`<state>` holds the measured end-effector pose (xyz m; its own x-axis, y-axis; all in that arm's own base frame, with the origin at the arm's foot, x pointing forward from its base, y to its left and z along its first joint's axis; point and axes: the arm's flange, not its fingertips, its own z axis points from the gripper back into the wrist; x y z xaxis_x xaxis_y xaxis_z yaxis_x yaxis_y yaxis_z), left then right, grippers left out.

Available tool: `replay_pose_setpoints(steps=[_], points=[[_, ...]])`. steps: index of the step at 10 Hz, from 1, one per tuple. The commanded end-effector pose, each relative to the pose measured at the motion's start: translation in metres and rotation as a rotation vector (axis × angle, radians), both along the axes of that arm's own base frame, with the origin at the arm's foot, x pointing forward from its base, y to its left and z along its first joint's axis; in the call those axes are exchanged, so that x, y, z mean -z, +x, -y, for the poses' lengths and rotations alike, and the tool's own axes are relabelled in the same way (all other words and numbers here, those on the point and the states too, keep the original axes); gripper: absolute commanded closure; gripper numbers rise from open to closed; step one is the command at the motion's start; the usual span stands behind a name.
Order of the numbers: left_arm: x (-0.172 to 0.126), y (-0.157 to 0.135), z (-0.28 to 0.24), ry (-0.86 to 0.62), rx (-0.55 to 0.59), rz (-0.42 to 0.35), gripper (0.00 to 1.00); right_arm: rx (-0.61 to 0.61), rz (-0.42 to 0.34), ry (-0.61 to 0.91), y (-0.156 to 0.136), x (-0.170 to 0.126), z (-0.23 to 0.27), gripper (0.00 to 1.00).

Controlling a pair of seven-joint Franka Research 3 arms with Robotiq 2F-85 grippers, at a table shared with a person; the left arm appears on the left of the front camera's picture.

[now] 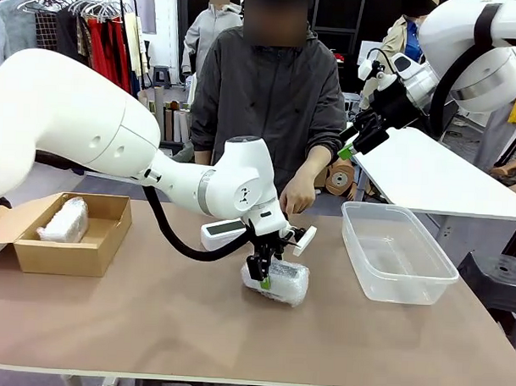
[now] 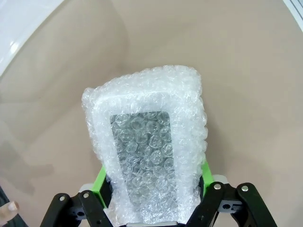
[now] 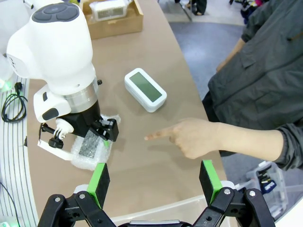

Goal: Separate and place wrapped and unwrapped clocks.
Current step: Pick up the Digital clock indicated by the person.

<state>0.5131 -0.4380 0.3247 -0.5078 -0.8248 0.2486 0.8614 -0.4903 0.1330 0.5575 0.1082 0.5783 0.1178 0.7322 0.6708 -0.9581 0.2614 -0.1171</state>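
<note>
Near the bare clock, left fingers clasp wrapped clock; right fingers gape empty.

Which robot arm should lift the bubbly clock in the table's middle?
Left. The left gripper straddles the wrapped clock on the table; the right gripper hangs open, high off to the right.

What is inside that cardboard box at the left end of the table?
One bubble-wrapped clock lies inside the cardboard box. The near wall hides the box floor in the front view, and the wrap blurs the clock itself.
</note>
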Motion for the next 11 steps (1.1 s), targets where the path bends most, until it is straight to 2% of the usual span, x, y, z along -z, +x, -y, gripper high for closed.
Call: replay_pose_setpoints(steps=[1, 2, 4, 9, 11], points=[[-0.003, -0.004, -0.012, 0.021, -0.021, -0.015, 0.8, 0.002, 0.005, -0.006, -0.001, -0.001, 0.0, 0.0], [-0.004, -0.005, -0.017, 0.019, -0.032, -0.025, 1.0, 0.002, 0.005, -0.006, -0.001, -0.001, 0.0, 0.0], [-0.028, -0.007, -0.032, -0.001, -0.08, -0.009, 1.0, 0.002, 0.005, -0.006, -0.001, -0.001, 0.0, 0.0], [-0.124, 0.001, -0.082, -0.044, -0.197, -0.015, 1.0, 0.002, 0.005, -0.006, -0.001, -0.001, 0.0, 0.0], [-0.164, 0.008, -0.098, -0.045, -0.237, 0.017, 1.0, 0.002, 0.005, -0.006, -0.001, -0.001, 0.0, 0.0]])
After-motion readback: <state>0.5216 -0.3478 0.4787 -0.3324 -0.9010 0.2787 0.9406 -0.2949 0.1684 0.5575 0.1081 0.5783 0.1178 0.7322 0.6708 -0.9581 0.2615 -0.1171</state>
